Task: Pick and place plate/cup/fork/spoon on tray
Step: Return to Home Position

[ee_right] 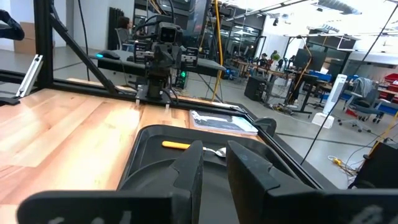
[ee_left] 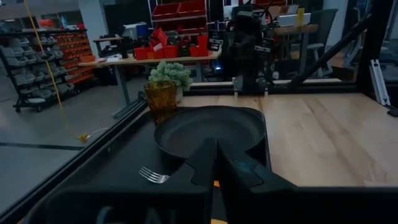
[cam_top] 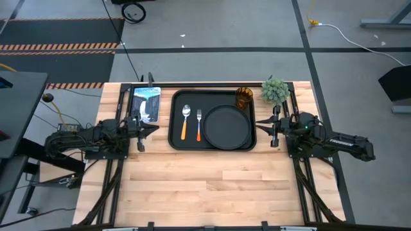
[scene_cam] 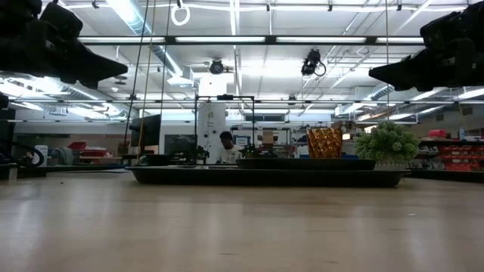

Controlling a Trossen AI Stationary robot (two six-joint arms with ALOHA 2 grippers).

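Observation:
The black rectangular tray (cam_top: 174, 138) lies at the table's far middle. On it, by their undersides, lie the spoon (cam_top: 185, 120), the fork (cam_top: 199, 124) and the round black plate (cam_top: 228, 126). The amber cup (cam_top: 244, 97) stands upright in the tray's far right corner. My left gripper (cam_top: 154, 129) hangs shut and empty just left of the tray. My right gripper (cam_top: 259, 124) hangs at the tray's right edge with a narrow gap between its fingers, empty. The left wrist view shows the plate (ee_left: 208, 127), the cup (ee_left: 161, 99) and the fork's tines (ee_left: 152, 175).
A small green plant (cam_top: 275, 91) stands on the table by the tray's far right corner. A blue and white card (cam_top: 146, 104) lies left of the tray. Bare wood (cam_top: 212, 186) stretches from the tray to the near edge. A person (scene_cam: 225, 147) shows far behind the table.

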